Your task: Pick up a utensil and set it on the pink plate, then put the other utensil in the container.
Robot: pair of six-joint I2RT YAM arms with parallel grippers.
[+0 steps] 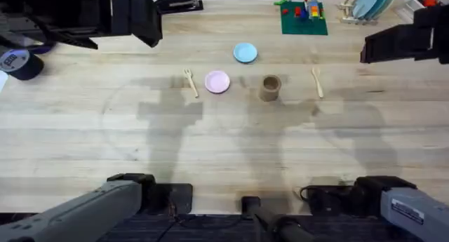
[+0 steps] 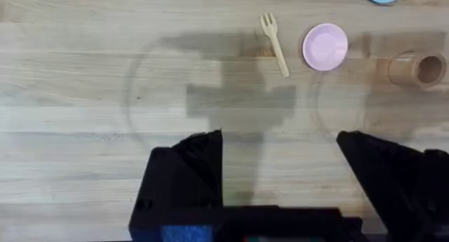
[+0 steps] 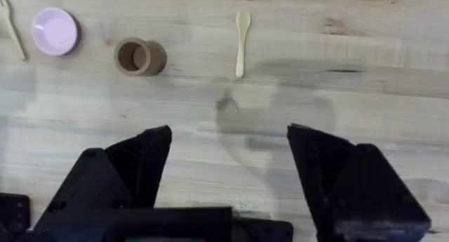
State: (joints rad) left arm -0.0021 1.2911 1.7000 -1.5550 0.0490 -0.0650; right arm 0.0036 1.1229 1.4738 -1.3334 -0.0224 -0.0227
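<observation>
While both grippers, left (image 2: 279, 172) and right (image 3: 229, 172), hang spread and empty, step 1 is unstarted: the fork (image 1: 190, 81) lies mid-desk just beside the pink plate (image 1: 217, 81), awaiting a grasp.

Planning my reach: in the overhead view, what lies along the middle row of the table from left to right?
Fork → pink plate → container → spoon. The light blue plate sits farther back, between the pink plate and the container.

overhead: high, facing down-forward | wrists: low, looking down over table (image 1: 224, 144) | shared: pink plate (image 1: 217, 81), container (image 1: 270, 88)
</observation>
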